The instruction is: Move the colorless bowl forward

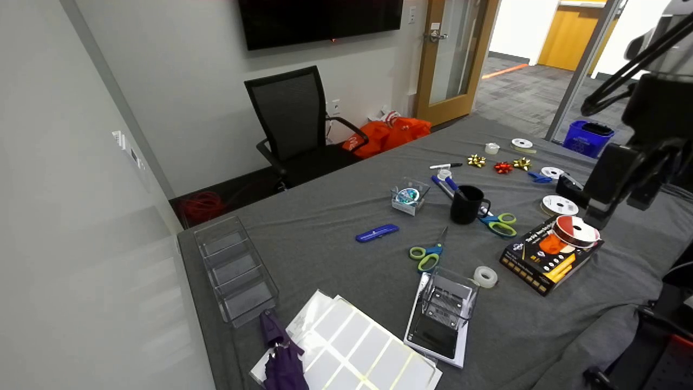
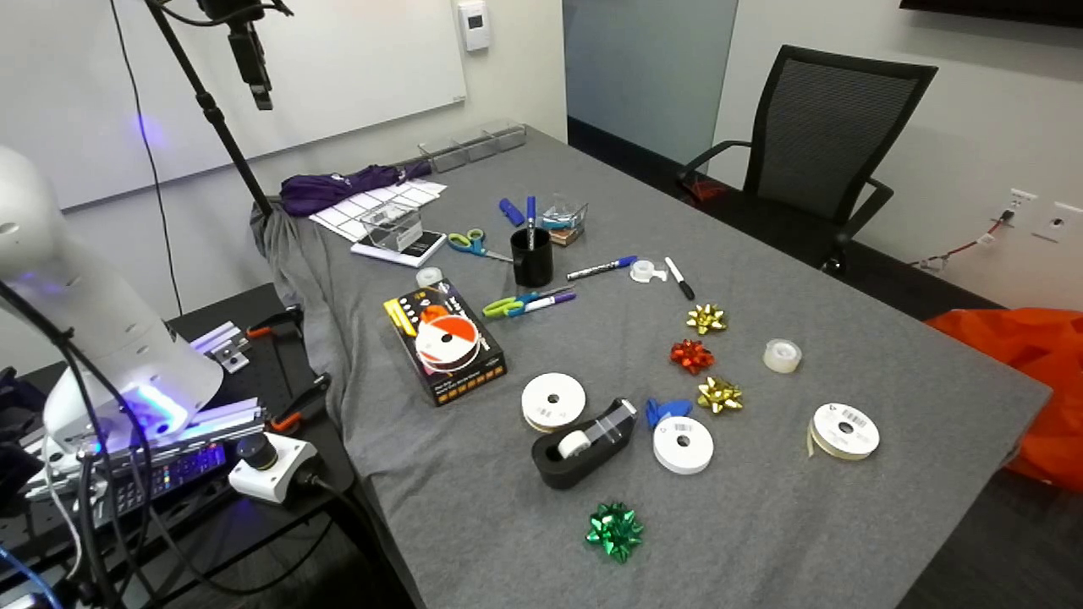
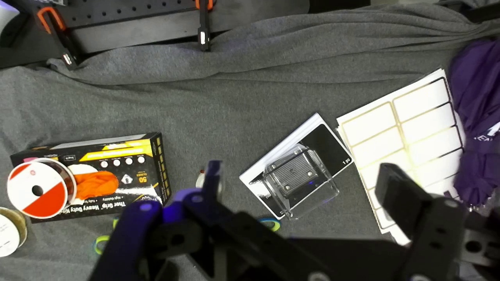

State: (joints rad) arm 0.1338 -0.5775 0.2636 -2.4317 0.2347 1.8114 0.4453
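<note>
Hand (image 3: 300, 168) spread wide; fingers (image 3: 398, 195) hang well above the grey cloth (image 3: 234, 105).

Purple fabric bundle (image 1: 284, 365), along an edge of the worktop (image 1: 325, 233): cut off below in an exterior view.
Gripper (image 3: 302, 175): blurred in the wrist view.
Tape roll (image 3: 200, 180): partly hidden behind it.
Scissors (image 3: 276, 225): only handle parts show past it.
Ribbon spool (image 3: 7, 236): cut off at that view's left.
Blue-topped marker (image 2: 531, 211): lower end hidden inside black mug (image 2: 532, 264).
Black carton (image 2: 433, 311): fine print too small for my eye.
</note>
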